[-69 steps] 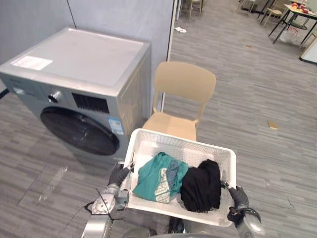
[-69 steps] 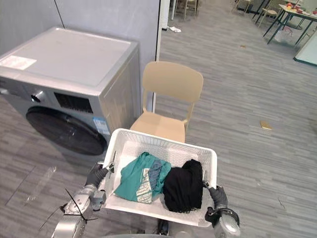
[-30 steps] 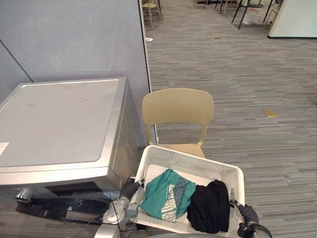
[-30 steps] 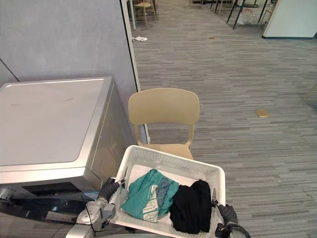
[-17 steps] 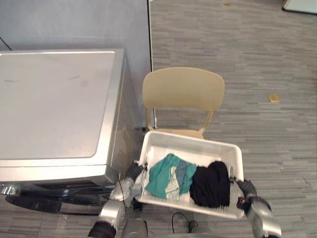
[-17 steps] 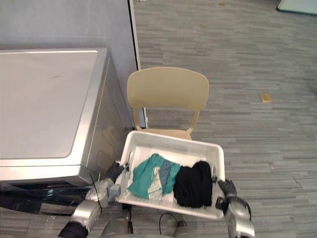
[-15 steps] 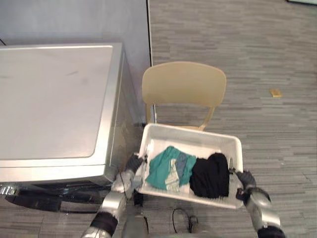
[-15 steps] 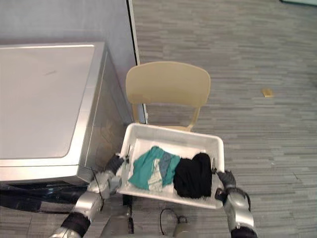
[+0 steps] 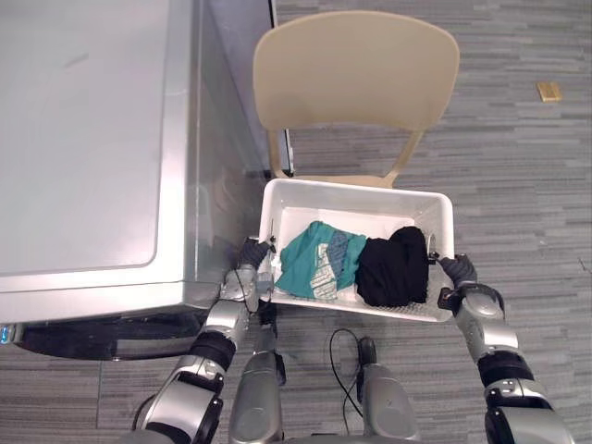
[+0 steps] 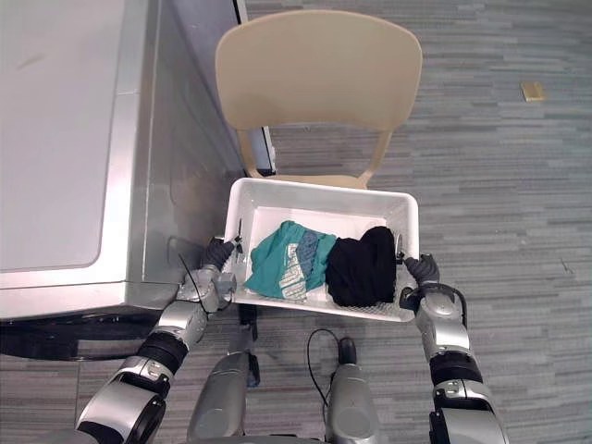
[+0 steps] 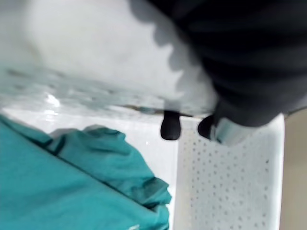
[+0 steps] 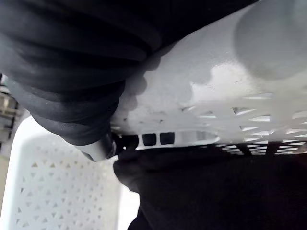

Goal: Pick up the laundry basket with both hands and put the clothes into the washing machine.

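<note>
Beige moulded-plastic chair (image 9: 356, 74) dead ahead. Washing machine (image 9: 92, 139) with a flat grey metal top sits just left, its side wall near the left hand (image 9: 248, 277). Laundry basket (image 9: 361, 199) is rectangular white perforated plastic, held off the floor between both hands, by the chair seat. Inside it a crumpled teal garment (image 9: 314, 259) touches a black garment (image 9: 393, 268). Left fingers (image 11: 170, 127) are hooked over one end rim. Right hand (image 9: 458, 271) fingers (image 12: 100, 148) are curled at the opposite handle slot.

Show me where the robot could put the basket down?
The washing machine's top is bare, and so is the floor right of the chair. The basket is crowded: teal clothes and black clothes leave only a strip by its far wall.
</note>
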Motion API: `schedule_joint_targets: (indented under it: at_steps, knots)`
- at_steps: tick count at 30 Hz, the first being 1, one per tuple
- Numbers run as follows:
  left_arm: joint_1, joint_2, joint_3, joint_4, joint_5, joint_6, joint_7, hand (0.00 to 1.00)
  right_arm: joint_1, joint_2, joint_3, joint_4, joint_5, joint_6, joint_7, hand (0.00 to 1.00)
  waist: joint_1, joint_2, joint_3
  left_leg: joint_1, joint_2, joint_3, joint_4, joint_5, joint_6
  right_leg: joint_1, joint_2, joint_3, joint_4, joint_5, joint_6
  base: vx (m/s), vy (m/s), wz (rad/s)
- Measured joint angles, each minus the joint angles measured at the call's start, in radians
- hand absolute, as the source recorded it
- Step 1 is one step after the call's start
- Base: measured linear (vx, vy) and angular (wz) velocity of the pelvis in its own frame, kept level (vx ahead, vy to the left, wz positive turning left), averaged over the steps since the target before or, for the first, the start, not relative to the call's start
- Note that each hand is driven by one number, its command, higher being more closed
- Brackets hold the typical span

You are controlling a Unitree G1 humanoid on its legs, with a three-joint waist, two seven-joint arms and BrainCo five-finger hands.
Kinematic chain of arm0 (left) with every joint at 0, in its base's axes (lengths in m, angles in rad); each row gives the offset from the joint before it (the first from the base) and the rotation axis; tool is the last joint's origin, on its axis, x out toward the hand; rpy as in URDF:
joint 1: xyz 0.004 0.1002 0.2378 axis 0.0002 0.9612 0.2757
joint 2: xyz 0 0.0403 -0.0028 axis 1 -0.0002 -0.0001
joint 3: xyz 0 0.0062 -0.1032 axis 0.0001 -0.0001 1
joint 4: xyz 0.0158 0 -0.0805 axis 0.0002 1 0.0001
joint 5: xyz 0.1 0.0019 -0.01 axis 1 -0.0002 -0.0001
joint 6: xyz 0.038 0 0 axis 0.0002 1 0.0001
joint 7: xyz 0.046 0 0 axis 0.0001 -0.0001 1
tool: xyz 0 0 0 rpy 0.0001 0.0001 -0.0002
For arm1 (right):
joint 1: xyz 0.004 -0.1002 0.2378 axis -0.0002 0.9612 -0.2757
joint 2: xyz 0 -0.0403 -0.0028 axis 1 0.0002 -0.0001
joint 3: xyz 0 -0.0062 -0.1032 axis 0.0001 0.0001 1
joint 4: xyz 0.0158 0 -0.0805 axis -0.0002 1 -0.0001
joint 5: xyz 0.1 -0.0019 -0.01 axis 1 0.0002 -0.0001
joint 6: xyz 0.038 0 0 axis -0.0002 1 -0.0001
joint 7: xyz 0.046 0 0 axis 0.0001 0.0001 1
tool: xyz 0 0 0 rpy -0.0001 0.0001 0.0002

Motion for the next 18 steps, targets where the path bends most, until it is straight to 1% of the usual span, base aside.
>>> schedule_joint_targets:
  at_steps: [3, 4, 5, 8, 9, 10, 13, 14, 17, 18]
  knots:
    - [-0.020, -0.001, 0.010, 0.043, 0.014, 0.003, -0.003, 1.00, -0.001, 0.013, 0.000, 0.022, 0.000, 0.000, -0.003, 1.00, -0.008, -0.005, 0.014, -0.005, -0.006, 0.001, 0.000, 0.005, 0.004, -0.024, -0.006, -0.001, 0.039, -0.018, 0.000, 0.01, -0.040, 0.01]
    - [-0.035, -0.001, 0.013, 0.063, 0.021, 0.002, -0.006, 1.00, -0.006, 0.013, 0.000, 0.031, 0.000, 0.000, -0.004, 1.00, -0.006, -0.006, 0.021, -0.010, -0.008, 0.000, 0.000, 0.006, 0.004, -0.036, -0.008, -0.001, 0.053, -0.025, -0.001, 0.02, -0.057, 0.04]
    - [-0.038, -0.001, 0.014, 0.064, 0.022, -0.002, -0.009, 0.00, -0.013, 0.012, -0.001, 0.039, 0.000, 0.000, -0.006, 1.00, -0.007, -0.006, 0.027, -0.011, -0.009, 0.000, 0.000, 0.007, 0.004, -0.039, -0.009, 0.000, 0.061, -0.028, -0.001, 0.02, -0.047, 0.01]
    - [-0.074, 0.001, 0.032, 0.082, 0.024, -0.012, 0.002, 0.00, -0.072, 0.012, -0.001, 0.076, 0.000, -0.013, -0.022, 1.00, -0.008, -0.007, 0.039, -0.029, -0.010, 0.001, 0.000, 0.012, 0.002, -0.072, -0.010, 0.000, 0.085, -0.036, -0.002, 0.00, -0.044, -0.01]
    - [-0.086, -0.001, 0.041, 0.084, 0.023, -0.020, 0.007, 0.00, -0.092, 0.012, -0.002, 0.083, 0.000, -0.025, -0.033, 0.00, -0.008, -0.007, 0.044, -0.034, -0.010, 0.000, 0.000, 0.014, 0.002, -0.082, -0.010, 0.000, 0.094, -0.038, -0.003, -0.01, -0.043, -0.03]
    - [-0.099, -0.005, 0.065, 0.086, 0.023, -0.029, 0.018, 0.00, -0.129, 0.015, -0.001, 0.105, 0.001, -0.037, -0.036, 0.00, -0.008, -0.011, 0.053, -0.034, -0.009, 0.002, 0.000, 0.015, 0.001, -0.090, -0.010, 0.001, 0.106, -0.040, -0.003, 0.00, -0.052, -0.01]
    - [-0.114, -0.009, 0.081, 0.100, 0.020, -0.041, 0.049, 0.00, -0.151, 0.025, -0.002, 0.105, 0.022, -0.047, -0.049, 0.00, -0.003, -0.014, 0.058, -0.035, -0.010, 0.002, 0.000, 0.014, 0.000, -0.101, -0.011, 0.002, 0.118, -0.051, -0.003, -0.01, -0.044, 0.00]
    - [-0.115, -0.010, 0.095, 0.100, 0.020, -0.045, 0.069, 0.00, -0.160, 0.032, -0.001, 0.104, 0.023, -0.070, -0.054, 0.00, -0.002, -0.016, 0.059, -0.035, -0.009, 0.004, 0.000, 0.011, -0.003, -0.105, -0.010, 0.002, 0.123, -0.056, -0.005, 0.00, -0.048, -0.02]
    - [-0.115, -0.010, 0.103, 0.100, 0.018, -0.045, 0.074, 0.00, -0.161, 0.037, -0.001, 0.099, 0.023, -0.085, -0.059, 0.00, 0.000, -0.017, 0.059, -0.035, -0.009, 0.004, 0.000, 0.012, -0.003, -0.104, -0.010, 0.002, 0.131, -0.059, -0.007, 0.03, -0.050, -0.01]
    - [-0.115, -0.010, 0.105, 0.100, 0.018, -0.046, 0.078, 0.00, -0.161, 0.042, -0.001, 0.098, 0.022, -0.090, -0.072, 0.00, 0.000, -0.017, 0.060, -0.035, -0.009, 0.005, 0.000, 0.015, 0.001, -0.104, -0.010, 0.002, 0.132, -0.060, -0.007, 0.03, -0.040, -0.01]
